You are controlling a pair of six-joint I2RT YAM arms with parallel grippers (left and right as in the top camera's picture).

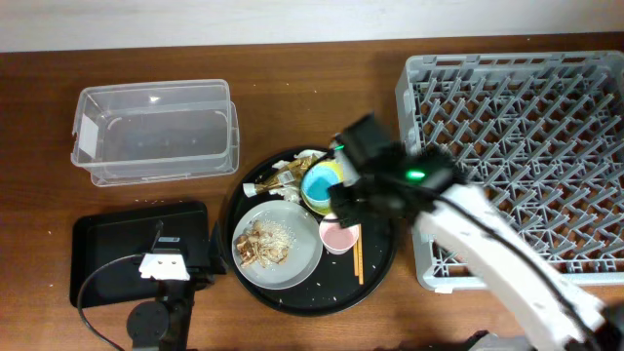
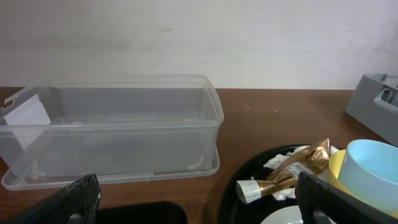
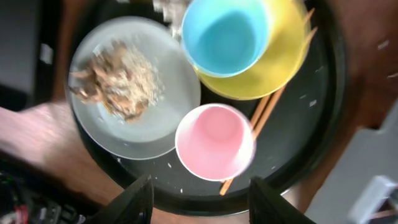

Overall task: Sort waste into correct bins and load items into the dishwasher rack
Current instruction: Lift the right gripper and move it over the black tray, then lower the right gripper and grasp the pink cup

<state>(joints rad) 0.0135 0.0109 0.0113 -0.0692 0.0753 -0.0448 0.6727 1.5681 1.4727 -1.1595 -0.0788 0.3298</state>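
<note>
My right gripper [image 3: 205, 202] is open and empty, hovering above the pink cup [image 3: 214, 142] on the round black tray [image 1: 380, 263]. The light-blue cup [image 3: 225, 34] sits inside the yellow bowl [image 3: 280, 62]. Brown chopsticks [image 3: 268, 112] lie beside the pink cup. The grey plate [image 3: 155, 118] holds food scraps with rice [image 3: 118, 81]. My left gripper [image 2: 199, 205] is open and empty, low over the flat black tray [image 1: 117, 249], facing the clear tub [image 2: 112, 127]. A gold-brown wrapper [image 2: 292, 171] lies on white napkins [image 2: 278, 162]. The grey rack [image 1: 517, 127] stands at the right.
The round black tray lies between the flat black tray and the rack, close to both. My right arm [image 1: 487, 244] reaches across the rack's front left corner. A rack corner [image 2: 376, 99] shows at the far right of the left wrist view. A white wall is behind the table.
</note>
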